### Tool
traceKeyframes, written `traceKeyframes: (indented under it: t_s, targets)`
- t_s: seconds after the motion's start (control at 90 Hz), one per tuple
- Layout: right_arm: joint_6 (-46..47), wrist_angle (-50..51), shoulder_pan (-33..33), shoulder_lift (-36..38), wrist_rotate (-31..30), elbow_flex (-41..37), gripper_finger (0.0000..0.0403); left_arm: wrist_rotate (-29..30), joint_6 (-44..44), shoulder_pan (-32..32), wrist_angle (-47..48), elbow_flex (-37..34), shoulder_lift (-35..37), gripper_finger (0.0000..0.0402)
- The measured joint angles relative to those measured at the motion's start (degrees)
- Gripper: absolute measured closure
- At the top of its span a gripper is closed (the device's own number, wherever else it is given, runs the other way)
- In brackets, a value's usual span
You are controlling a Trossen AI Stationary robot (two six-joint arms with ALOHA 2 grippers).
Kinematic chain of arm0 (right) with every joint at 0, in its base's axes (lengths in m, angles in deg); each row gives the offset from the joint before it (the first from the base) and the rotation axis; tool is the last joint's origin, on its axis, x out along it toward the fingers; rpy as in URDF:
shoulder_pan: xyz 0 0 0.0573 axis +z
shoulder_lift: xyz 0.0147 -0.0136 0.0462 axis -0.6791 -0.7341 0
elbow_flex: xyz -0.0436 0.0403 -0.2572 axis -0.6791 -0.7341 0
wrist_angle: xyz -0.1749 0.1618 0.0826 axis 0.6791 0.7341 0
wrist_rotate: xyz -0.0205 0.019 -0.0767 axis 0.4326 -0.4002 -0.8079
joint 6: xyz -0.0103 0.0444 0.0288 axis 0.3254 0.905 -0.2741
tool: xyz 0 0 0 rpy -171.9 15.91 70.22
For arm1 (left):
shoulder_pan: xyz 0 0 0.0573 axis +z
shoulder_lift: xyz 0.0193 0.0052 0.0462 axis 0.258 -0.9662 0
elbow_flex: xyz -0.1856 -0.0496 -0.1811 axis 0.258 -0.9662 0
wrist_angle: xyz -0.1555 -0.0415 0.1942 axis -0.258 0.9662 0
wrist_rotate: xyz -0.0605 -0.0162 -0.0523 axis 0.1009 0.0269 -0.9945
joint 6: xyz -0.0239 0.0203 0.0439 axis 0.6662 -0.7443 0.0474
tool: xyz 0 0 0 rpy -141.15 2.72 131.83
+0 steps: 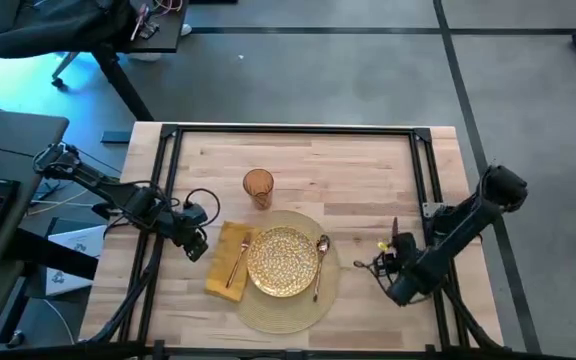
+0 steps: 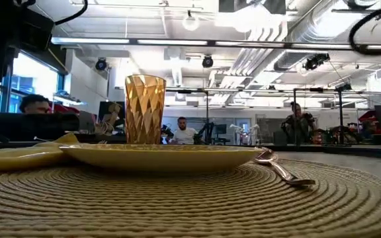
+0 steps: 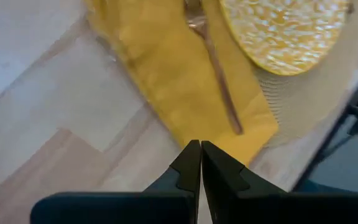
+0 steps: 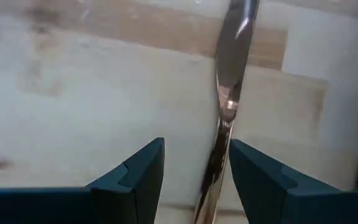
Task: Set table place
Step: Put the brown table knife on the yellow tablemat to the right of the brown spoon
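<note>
Distant people, low view only.

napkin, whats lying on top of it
A fork lies lengthwise on the napkin, seen clearly in the left wrist view. The napkin's inner edge meets the placemat beside the plate; whether it tucks under the plate cannot be seen.

Robotics lab: rigs, exposed ceiling ducts point(image 2: 270, 39).
</note>
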Motion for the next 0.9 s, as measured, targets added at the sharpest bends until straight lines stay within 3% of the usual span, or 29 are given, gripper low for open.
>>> traceKeyframes:
  t_s: [0.3,0.411,0.5,0.578,0.711,0.8,0.9]
  targets:
    - [-0.44,2.91,5.31,-12.46,0.76,7.84,0.0232,-0.29,6.5,-0.01,-2.96,0.0,-0.02,0.0402]
    - [-0.83,7.41,5.5,-10.59,-0.42,11.53,0.0216,-1.88,9.13,-0.01,-2.96,0.0,0.0,0.0402]
    - [-2.9,11.92,5.62,-6.5,-5.37,15.64,0.0196,-2.88,10.59,-0.01,-2.94,0.0,0.0,0.0402]
    - [-11.02,10.4,6.71,-1.05,-12.42,18.01,0.0179,-3.07,11.49,-0.01,-2.99,0.0,-0.01,0.0402]
    - [-33.05,-11.26,9.42,10.64,-23.8,15.37,0.017,-2.85,12.2,-0.01,-3.4,0.0,-0.02,0.0402]
    - [-47.2,-35.93,9.99,16.92,-28.65,7.77,0.0172,-2.75,12.11,-0.01,-3.39,0.0,-0.02,0.0402]
    - [-62.79,-67.83,9.83,19.19,-37.93,-3.03,0.0175,-2.01,12.09,-0.01,-3.36,0.0,-0.02,0.0402]
